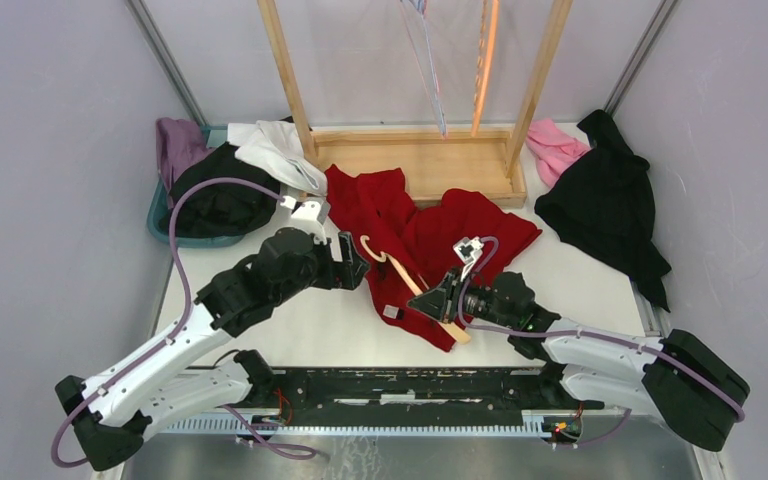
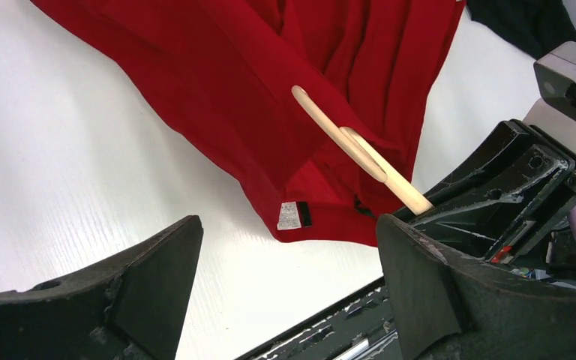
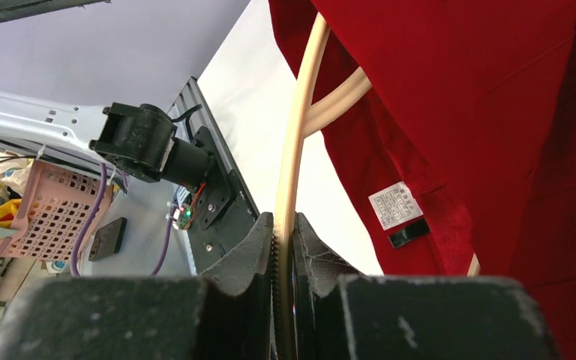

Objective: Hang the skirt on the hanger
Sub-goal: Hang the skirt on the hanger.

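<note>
Red skirt (image 1: 440,235) lies crumpled on the table (image 1: 290,325), partly over the wooden hanger (image 1: 400,268). The right gripper (image 1: 440,300) anchors the hanger's near end, and the left gripper (image 1: 352,262) sits just beside the cloth. Left wrist: jaws wide, holding nothing; the fabric covers part of the hanger. Right wrist: jaws narrow, pinching the hanger; part of it is hidden behind the skirt.

Arms: two, left arm (image 1: 190,335) and right arm (image 1: 600,350), at the near edge
Grippers: two, left gripper (image 2: 289,251) and right gripper (image 3: 283,229)
Red skirt (image 1: 430,235): one, mid-table
Wooden hanger (image 2: 364,154): one, on the skirt
Wooden rack (image 1: 415,165): one, far centre
Strips hanging in the rack: two, clear strip (image 1: 422,60) and orange strip (image 1: 487,60)
Teal bin (image 1: 157,215): one, far left
Clothes at the bin: three, purple garment (image 1: 178,145), black garment (image 1: 222,195), white garment (image 1: 278,150)
Clothes far right: two, pink garment (image 1: 552,145), black heap (image 1: 605,205)
</note>
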Robot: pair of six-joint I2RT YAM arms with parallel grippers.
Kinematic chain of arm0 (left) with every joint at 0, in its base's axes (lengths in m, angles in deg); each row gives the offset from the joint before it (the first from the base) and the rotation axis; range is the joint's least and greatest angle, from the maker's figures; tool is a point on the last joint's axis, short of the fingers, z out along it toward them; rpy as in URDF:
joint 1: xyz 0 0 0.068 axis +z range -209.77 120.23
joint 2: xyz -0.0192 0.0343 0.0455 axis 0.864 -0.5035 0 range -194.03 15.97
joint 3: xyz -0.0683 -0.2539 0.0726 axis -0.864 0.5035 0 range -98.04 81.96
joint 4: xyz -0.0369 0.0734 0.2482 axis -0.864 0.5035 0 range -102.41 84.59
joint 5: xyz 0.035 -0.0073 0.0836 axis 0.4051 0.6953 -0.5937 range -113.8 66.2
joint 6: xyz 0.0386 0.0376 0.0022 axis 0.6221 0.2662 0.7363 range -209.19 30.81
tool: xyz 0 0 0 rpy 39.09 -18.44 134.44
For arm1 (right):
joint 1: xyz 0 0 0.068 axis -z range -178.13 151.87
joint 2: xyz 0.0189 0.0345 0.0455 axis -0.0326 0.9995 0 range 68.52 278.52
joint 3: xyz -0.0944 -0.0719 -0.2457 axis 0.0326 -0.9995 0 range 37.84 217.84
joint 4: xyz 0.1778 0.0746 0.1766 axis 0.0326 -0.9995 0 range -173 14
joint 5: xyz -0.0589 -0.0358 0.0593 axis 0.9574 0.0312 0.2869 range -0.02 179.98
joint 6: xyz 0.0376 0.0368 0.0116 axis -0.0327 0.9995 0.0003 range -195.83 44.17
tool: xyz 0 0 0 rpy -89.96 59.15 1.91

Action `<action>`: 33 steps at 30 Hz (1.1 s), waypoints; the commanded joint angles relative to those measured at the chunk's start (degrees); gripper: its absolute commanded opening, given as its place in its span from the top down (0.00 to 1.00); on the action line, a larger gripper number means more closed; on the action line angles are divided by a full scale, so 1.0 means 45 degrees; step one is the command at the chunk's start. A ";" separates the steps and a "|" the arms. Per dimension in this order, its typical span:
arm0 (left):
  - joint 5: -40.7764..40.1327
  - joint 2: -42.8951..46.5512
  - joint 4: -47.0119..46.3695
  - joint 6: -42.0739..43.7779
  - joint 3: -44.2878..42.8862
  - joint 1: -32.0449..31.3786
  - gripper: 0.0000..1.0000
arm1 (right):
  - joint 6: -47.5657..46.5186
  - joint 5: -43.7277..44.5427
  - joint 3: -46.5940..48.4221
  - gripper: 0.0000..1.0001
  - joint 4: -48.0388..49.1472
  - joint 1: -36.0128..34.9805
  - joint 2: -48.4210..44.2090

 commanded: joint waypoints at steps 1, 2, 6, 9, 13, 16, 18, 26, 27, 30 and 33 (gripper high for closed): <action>-0.0159 0.0711 -0.1258 -0.0143 0.0613 0.0032 0.07 | -0.0082 0.0836 0.0573 0.99 0.0800 -0.0150 0.0016; 0.0070 0.0762 -0.1447 -0.0131 0.0683 0.0055 0.07 | -0.0080 0.0840 0.0582 0.99 0.0788 -0.0173 0.0054; 0.1603 0.0923 -0.2296 -0.0146 0.1000 0.0058 0.07 | -0.0164 0.0863 0.0703 0.99 0.0703 -0.0267 0.0181; 0.2373 0.1030 -0.2821 -0.0242 0.1185 0.0072 0.07 | -0.0281 0.0964 0.0829 0.99 0.0600 -0.0340 0.0262; 0.3238 0.1131 -0.3914 -0.0612 0.1502 0.0073 0.07 | -0.0440 0.1025 0.1034 0.99 0.0534 -0.0507 0.0532; 0.3414 0.0998 -0.4373 -0.0974 0.1696 0.0074 0.07 | -0.0525 0.1096 0.1141 0.99 0.0493 -0.0631 0.0678; 0.3426 0.0839 -0.4560 -0.1236 0.1738 0.0095 0.07 | -0.0611 0.1182 0.1202 0.99 0.0377 -0.0763 0.0712; 0.3275 -0.0559 -0.3804 -0.1828 0.1292 0.0616 0.32 | -0.0945 0.1494 0.1440 0.99 -0.0252 -0.1051 0.0580; 0.3288 -0.0634 -0.3755 -0.1872 0.1312 0.0722 0.39 | -0.0967 0.1513 0.1442 0.99 -0.0283 -0.1069 0.0571; 0.3298 -0.0778 -0.3551 -0.1886 0.1264 0.1033 0.56 | -0.1006 0.1511 0.1480 0.99 -0.0364 -0.1121 0.0538; 0.3246 -0.0758 -0.3377 -0.1811 0.1153 0.1339 0.59 | -0.1081 0.1532 0.1514 0.99 -0.0455 -0.1183 0.0518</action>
